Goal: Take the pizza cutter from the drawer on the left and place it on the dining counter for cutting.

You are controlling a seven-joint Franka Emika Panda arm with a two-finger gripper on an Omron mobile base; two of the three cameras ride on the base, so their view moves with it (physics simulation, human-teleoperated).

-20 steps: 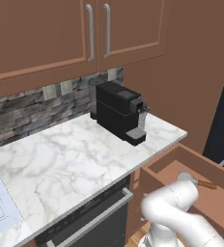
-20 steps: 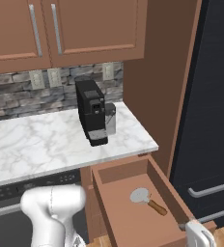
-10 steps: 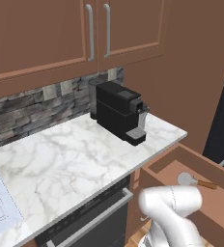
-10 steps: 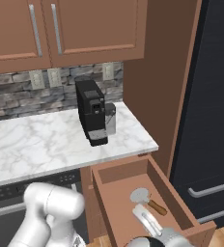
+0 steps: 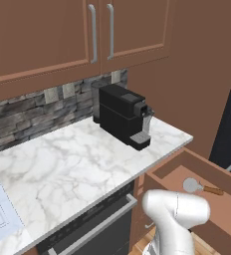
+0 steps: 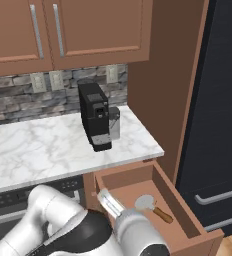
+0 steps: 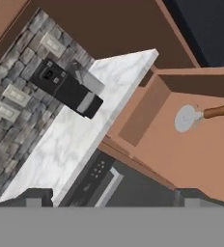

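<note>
The drawer (image 6: pixel 138 186) stands pulled out beside the marble bench (image 5: pixel 77 164), and the pizza cutter (image 6: pixel 153 207) lies flat on its floor, wheel blade toward the cabinet, wooden handle pointing outward. A black coffee machine (image 5: pixel 122 119) sits on the bench near the stone backsplash (image 5: pixel 33 112). In the hand view the claw (image 7: pixel 109 195) hangs above, apart from the cutter, its finger tips (image 7: pixel 34 198) spread wide and holding nothing.
</note>
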